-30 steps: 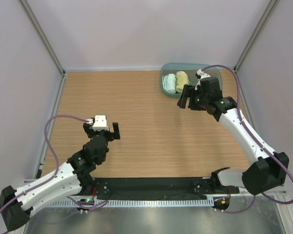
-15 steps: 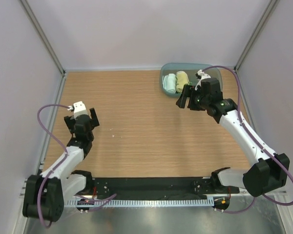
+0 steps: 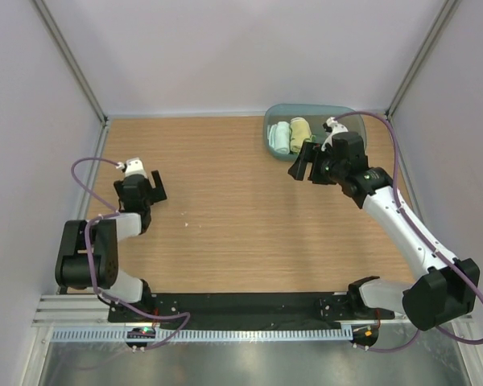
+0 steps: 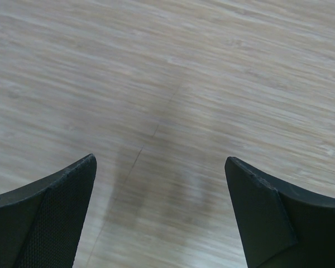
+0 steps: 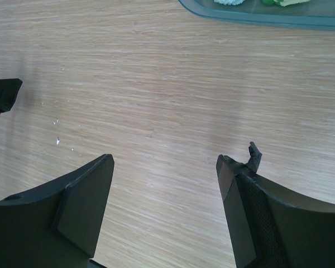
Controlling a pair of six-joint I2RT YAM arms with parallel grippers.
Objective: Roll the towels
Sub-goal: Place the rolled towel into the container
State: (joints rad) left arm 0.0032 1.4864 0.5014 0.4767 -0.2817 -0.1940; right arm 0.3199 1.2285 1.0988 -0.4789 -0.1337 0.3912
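Two rolled towels lie side by side in the translucent teal tray [image 3: 342,121] at the back right: the pale mint-white towel [image 3: 280,137] on the left, the pale yellow towel [image 3: 300,129] next to it. My right gripper [image 3: 301,164] is open and empty, hovering over bare wood just in front of the tray. In the right wrist view [image 5: 164,162] the tray's rim [image 5: 257,17] and slivers of the towels [image 5: 230,1] show at the top edge. My left gripper [image 3: 156,186] is open and empty at the far left of the table; its wrist view [image 4: 160,167] shows only wood.
The wooden table [image 3: 225,217] is walled by pale panels with metal posts at the back corners. The left arm is folded back close to the left edge. A few tiny white specks [image 5: 57,139] lie on the wood. A black strip runs along the near edge [image 3: 249,305].
My left arm has swung from the middle-left of the table back to the far left and folded up. My right gripper has stayed almost still, just in front of the tray.
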